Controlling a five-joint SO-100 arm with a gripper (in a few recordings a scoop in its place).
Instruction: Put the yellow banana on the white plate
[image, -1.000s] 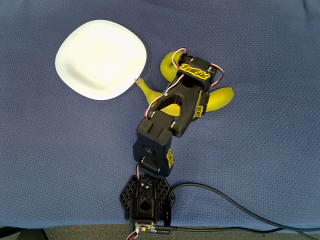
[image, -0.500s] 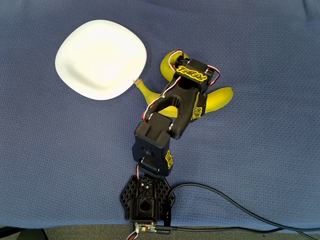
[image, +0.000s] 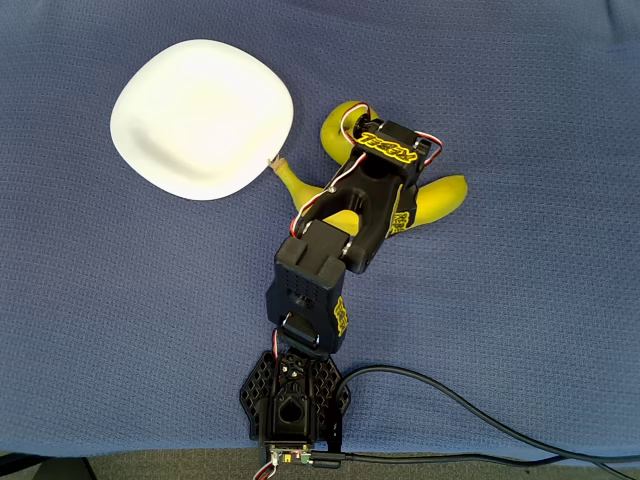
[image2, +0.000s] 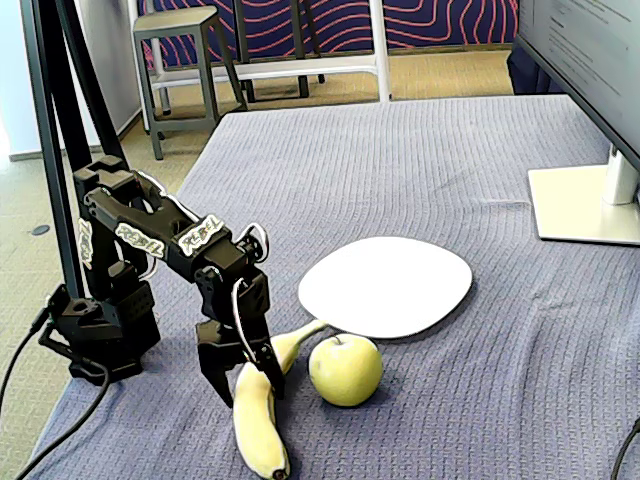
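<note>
Barely shifted since before, pincer (image2: 243, 385) straddles yellow banana (image2: 256, 410), fingers open around it.

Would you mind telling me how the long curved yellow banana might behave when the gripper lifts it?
The long curved yellow banana looks stiff, so it should lift whole. Its smooth skin may slip. The gripper straddles it off-centre, so one end might dip.
</note>
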